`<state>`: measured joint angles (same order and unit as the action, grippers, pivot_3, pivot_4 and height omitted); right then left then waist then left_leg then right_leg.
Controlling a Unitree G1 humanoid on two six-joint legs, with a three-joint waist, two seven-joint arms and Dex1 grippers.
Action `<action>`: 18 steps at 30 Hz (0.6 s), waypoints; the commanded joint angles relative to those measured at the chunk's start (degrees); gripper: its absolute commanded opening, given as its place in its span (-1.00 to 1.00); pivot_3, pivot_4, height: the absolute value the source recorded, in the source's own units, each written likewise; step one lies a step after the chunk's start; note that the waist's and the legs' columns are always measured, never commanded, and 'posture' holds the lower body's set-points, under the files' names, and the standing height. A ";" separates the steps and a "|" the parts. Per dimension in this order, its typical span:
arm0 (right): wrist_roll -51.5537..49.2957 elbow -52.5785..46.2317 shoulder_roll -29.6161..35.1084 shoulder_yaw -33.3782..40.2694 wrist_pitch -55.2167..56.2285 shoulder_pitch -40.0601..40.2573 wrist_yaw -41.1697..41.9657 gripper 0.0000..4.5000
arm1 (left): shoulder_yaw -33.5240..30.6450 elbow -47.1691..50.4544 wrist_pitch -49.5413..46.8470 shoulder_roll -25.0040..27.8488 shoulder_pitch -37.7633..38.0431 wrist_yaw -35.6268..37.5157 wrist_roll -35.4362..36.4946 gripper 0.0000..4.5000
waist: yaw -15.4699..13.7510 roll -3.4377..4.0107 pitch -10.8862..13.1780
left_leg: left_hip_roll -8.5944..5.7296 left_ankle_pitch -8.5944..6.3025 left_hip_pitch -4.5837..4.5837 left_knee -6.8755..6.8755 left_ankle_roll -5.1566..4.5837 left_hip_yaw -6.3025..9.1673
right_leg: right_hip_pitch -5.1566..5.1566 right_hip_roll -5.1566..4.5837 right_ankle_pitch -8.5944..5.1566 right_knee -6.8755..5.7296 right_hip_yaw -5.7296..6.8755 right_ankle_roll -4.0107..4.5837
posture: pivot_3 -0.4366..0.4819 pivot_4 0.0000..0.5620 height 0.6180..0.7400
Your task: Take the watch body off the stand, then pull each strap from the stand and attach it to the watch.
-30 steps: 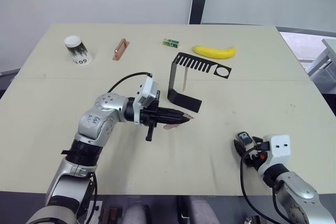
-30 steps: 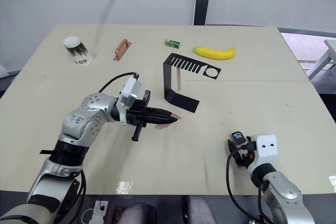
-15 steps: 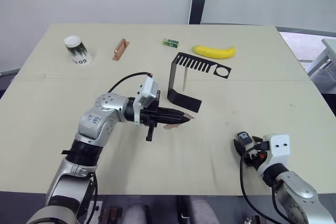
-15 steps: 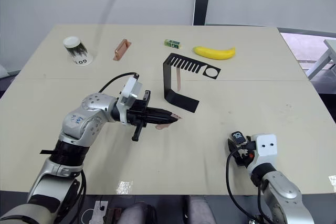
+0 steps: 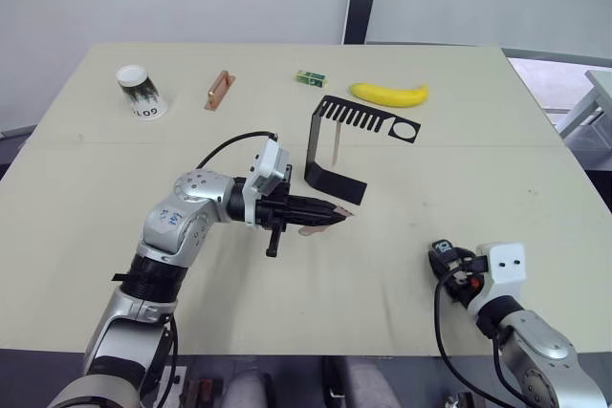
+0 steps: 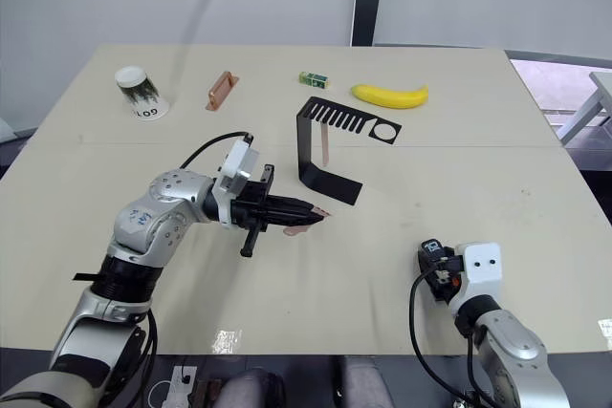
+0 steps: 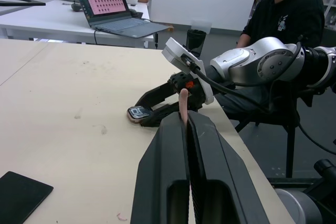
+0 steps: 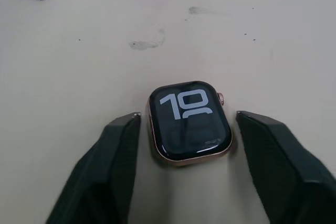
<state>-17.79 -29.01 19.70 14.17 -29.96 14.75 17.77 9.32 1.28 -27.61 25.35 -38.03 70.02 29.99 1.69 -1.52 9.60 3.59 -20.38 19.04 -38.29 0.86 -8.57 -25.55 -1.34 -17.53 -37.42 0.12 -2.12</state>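
While the left gripper pinches 1 strap at the stand's 7 o'clock, most of that band is hidden between its fingers. Another strap hangs from the stand. At 4 o'clock, the right gripper is spread around the watch body lying on the table.

Silver-grey jointed arms end in white camera blocks and black two-fingered tools: left tool, right tool; black cables loop beside each wrist, perhaps orange trim.
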 commanded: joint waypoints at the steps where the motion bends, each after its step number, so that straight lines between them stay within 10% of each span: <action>1: 0.24 -0.79 -0.23 0.41 -0.69 0.79 -1.15 -0.33 | -0.91 0.58 0.38 -0.27 -1.12 -0.14 0.48 -1.00 | 0.00 0.00 0.00 | 0.00 0.00 0.00 0.00 0.00 0.00 | 0.00 0.00 0.00 0.00 0.00 0.00 | -0.05 -0.47 1.00; 18: -17.20 -14.67 12.55 6.11 -22.54 -3.52 7.00 -0.33 | 2.14 -4.83 14.59 2.08 -2.55 3.32 -8.82 -1.00 | 0.01 0.00 0.00 | 0.00 0.00 0.01 -0.05 -0.01 0.01 | 0.00 0.01 0.00 0.00 0.00 0.00 | -0.05 -0.47 1.00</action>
<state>-28.28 -39.88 30.99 17.64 -47.27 12.45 22.00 10.30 -3.08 -19.21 26.92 -40.02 71.39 24.28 1.71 -1.52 9.60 3.59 -20.38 19.04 -38.33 0.85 -8.57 -25.54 -1.32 -17.53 -37.42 0.10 -2.12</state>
